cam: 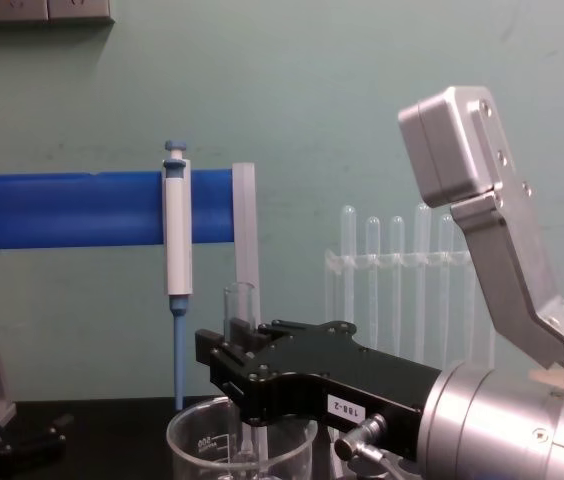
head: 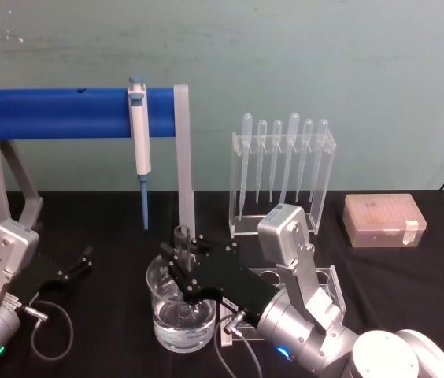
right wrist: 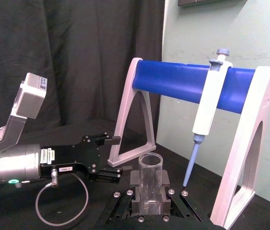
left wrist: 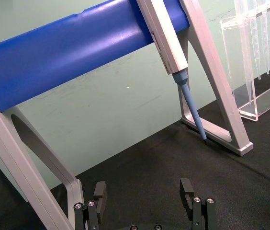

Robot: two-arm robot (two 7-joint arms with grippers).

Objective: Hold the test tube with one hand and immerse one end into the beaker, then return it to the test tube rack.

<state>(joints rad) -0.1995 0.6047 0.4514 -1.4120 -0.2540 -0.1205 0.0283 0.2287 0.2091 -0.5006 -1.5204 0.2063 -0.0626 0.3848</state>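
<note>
We see the right gripper (head: 181, 253) clamped on the test tube (cam: 239, 303) — upright, its lower end down inside the beaker (head: 163, 331); the left gripper (left wrist: 143, 190) sits parked low on the left — its 2 fingers apart.

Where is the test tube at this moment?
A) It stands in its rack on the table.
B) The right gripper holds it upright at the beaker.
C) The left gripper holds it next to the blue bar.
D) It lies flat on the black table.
B: the right gripper is shut on the upright test tube, whose lower end reaches down inside the beaker.
</note>
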